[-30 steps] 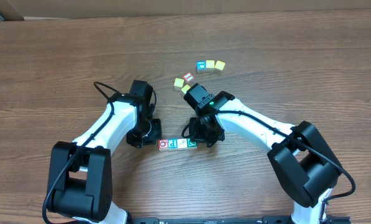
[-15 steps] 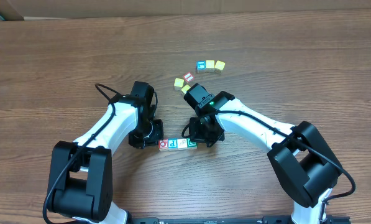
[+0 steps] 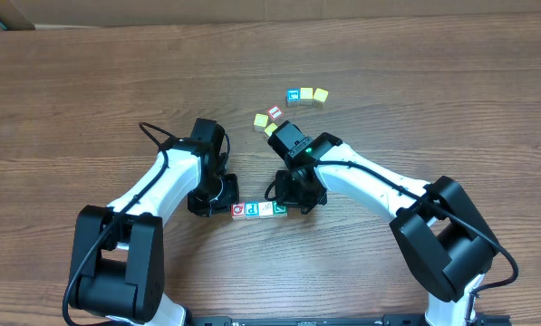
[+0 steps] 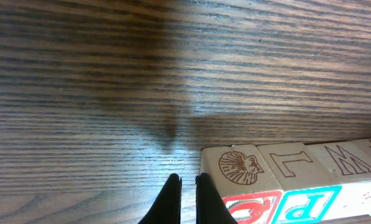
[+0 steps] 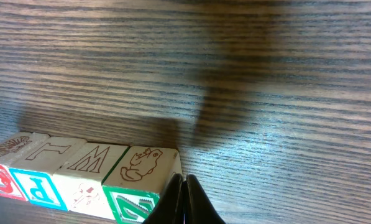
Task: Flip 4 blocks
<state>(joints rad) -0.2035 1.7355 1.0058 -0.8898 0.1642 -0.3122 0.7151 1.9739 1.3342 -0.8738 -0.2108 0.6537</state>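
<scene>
Now, both jaws closed (tips together), flanking the blocks (image 3: 258,209)

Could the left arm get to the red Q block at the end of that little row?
Probably yes. The left hand sits right beside the red Q block, which is the end of the row on its side, with nothing between them. The hand is shut, though, so as it stands it could nudge rather than grab.
</scene>
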